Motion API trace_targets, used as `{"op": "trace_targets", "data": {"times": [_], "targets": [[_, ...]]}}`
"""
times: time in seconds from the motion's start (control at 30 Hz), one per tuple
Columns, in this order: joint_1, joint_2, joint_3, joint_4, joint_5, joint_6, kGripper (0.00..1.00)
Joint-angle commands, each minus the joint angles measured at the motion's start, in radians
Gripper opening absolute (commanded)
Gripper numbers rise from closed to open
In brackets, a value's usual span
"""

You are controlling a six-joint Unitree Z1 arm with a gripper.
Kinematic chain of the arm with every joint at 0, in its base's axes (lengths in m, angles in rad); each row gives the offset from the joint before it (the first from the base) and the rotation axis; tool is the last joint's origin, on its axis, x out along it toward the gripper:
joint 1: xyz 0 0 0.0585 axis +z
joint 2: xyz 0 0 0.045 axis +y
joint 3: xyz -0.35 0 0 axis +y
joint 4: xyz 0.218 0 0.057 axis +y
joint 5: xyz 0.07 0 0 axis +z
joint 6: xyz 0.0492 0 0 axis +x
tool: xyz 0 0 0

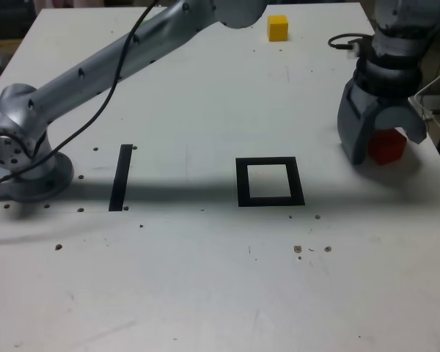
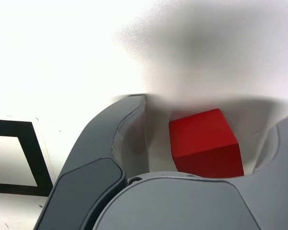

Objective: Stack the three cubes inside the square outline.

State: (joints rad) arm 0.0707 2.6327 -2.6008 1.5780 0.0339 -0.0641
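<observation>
The red cube [image 1: 387, 147] rests on the white table near the exterior view's right edge. My gripper [image 1: 383, 143] stands over it, pointing down, with one jaw on each side of the cube. In the wrist view the red cube [image 2: 204, 143] sits between the grey jaws of the gripper [image 2: 211, 112], and a gap shows on both sides, so the gripper is open around it. A yellow cube [image 1: 278, 28] lies at the far edge of the table. The square outline [image 1: 270, 199] is drawn mid-table, with nothing inside it; its corner [image 2: 36, 153] shows in the wrist view.
A straight black strip [image 1: 121, 177] lies at the exterior view's left of the outline. The arm's base [image 1: 22, 158] stands at the left edge, and the arm spans the far side. A black cable [image 1: 345, 42] loops near the wrist.
</observation>
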Motion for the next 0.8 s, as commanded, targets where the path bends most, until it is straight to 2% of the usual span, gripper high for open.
{"op": "trace_targets", "data": {"times": [0.0,0.5,0.77], "targets": [[0.003,0.003,-0.003,0.023,-0.004,0.003,0.82],[0.01,0.0,0.001,0.029,-0.009,0.011,0.65],[0.01,0.001,0.003,0.027,0.0,0.012,0.61]]}}
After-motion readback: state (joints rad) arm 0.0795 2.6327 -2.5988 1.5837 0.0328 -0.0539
